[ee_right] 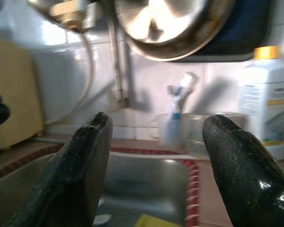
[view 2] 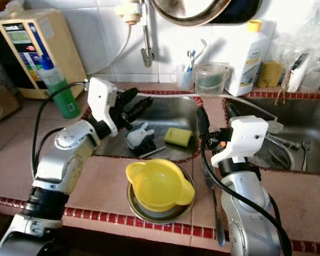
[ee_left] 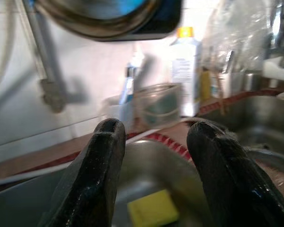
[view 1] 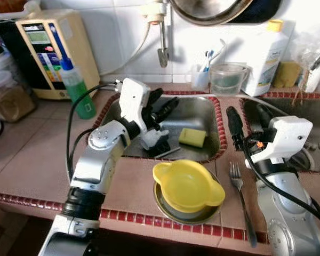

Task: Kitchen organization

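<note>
A yellow bowl (view 1: 188,184) sits in a metal dish (view 1: 173,212) on the tiled counter's front edge. A fork (view 1: 240,194) lies to its right. In the left sink (view 1: 202,109) lie a yellow sponge (view 1: 192,136) and a small white and grey object (view 1: 156,141). My left gripper (view 1: 165,101) hovers open over the sink's left part, above that white object, with nothing between its fingers. My right gripper (view 1: 247,111) stands open over the divider between the two sinks, also holding nothing. The sponge (ee_left: 151,208) lies below the left gripper (ee_left: 156,137).
A green bottle (view 1: 77,88) and a beige water machine (view 1: 48,50) stand at the back left. A tap (view 1: 162,42) hangs over the sink. A clear measuring cup (view 1: 228,78) and a white bottle (view 1: 266,56) stand behind. The right sink (view 1: 309,114) holds cutlery.
</note>
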You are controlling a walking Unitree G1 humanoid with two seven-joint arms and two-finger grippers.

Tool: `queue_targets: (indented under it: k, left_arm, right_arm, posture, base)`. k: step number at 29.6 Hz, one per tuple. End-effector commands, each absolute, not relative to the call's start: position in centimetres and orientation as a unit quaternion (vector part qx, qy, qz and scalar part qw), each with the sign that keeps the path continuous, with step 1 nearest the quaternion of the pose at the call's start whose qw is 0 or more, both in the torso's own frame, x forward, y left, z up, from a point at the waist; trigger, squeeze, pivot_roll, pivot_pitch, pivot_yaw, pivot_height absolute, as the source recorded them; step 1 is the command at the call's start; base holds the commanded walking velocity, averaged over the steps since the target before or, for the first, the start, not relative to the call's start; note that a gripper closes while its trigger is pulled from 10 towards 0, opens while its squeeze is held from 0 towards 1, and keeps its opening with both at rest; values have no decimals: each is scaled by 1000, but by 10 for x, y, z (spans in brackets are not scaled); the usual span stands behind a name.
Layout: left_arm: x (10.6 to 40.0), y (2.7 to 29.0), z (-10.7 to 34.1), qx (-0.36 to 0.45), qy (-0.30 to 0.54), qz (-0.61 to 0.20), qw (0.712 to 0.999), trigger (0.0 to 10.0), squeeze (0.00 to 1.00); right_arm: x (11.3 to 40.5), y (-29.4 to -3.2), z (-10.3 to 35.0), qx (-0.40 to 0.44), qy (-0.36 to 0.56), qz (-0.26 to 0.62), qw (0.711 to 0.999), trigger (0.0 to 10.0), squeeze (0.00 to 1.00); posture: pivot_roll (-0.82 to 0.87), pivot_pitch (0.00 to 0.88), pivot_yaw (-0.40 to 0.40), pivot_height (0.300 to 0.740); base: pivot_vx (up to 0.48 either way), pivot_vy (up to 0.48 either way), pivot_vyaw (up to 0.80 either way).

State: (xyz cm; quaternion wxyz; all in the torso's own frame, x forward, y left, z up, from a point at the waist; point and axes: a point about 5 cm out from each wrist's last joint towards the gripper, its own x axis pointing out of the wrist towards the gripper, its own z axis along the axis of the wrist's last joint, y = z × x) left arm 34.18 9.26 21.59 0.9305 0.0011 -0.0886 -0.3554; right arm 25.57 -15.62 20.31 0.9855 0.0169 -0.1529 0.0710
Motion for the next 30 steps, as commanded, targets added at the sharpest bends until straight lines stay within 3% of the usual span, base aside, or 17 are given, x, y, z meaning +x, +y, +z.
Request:
queue_targets:
  k: [1, 11, 17, 21, 30]
  left_arm:
    - [340, 94, 219, 10, -94, -361, 928, 10000, 0]
    - [333, 102, 217, 47, -92, -381, 919, 10000, 0]
    - [328, 105, 222, 74, -102, -389, 913, 10000, 0]
    - [323, 109, 215, 48, -102, -365, 924, 10000, 0]
    - [306, 101, 201, 27, -83, -377, 922, 10000, 0]
  right_arm:
    - [255, -155, 205, 18, -150, 81, 985, 10000, 0]
    - [255, -163, 199, 2, -104, 85, 991, 10000, 0]
    - [247, -137, 196, 26, -82, 124, 989, 10000, 0]
    - [240, -124, 185, 21, -58, 144, 988, 10000, 0]
    - [238, -125, 180, 10, -40, 150, 988, 10000, 0]
  posture:
    - [-198, 1, 81, 703]
    - [-200, 20, 69, 703]
    - [-191, 31, 60, 703]
    - [-179, 41, 55, 703]
    - [-170, 52, 47, 703]
  base:
    - [0, 0, 0]
    - [0, 0, 0]
    - [0, 0, 0]
    - [0, 0, 0]
    - [0, 0, 0]
